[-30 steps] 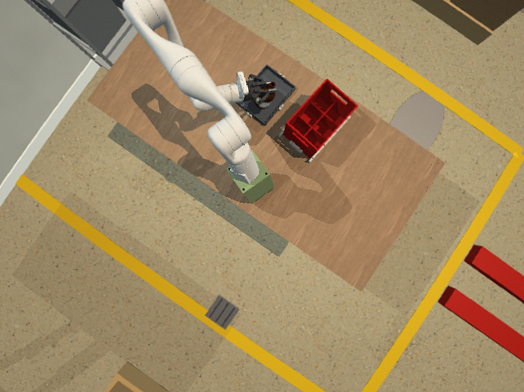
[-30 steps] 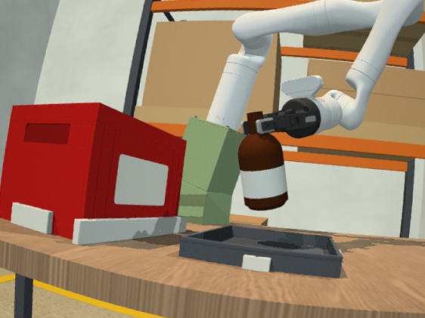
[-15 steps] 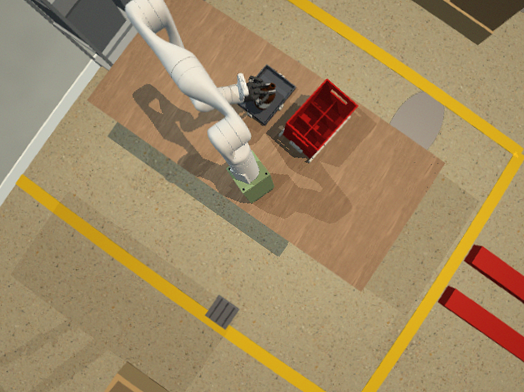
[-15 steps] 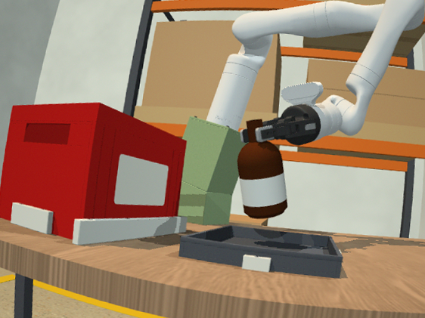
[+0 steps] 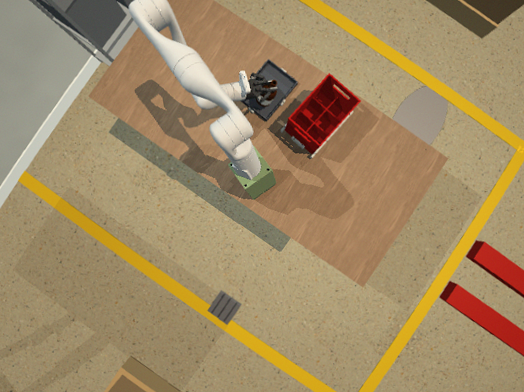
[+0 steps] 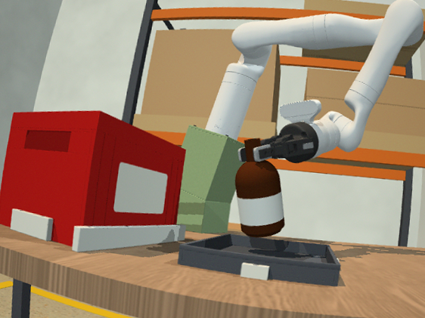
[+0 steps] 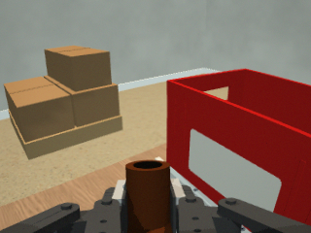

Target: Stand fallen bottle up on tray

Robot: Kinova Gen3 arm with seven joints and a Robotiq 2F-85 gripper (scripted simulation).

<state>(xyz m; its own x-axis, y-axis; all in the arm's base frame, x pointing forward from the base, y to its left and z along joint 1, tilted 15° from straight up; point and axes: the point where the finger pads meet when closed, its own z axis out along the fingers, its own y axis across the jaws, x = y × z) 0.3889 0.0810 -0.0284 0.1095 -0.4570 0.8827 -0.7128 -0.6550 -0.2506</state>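
A brown bottle with a white label hangs nearly upright, tilted a little, with its base just above the dark grey tray. My gripper is shut on the bottle's neck from the side. In the wrist view the neck stands between my fingers. In the overhead view the gripper is over the tray, and the bottle is mostly hidden under it.
A red crate stands left of the tray, close to it, with white blocks along its base; it also shows in the overhead view. The arm's green base is behind the tray. Shelves with cardboard boxes stand behind.
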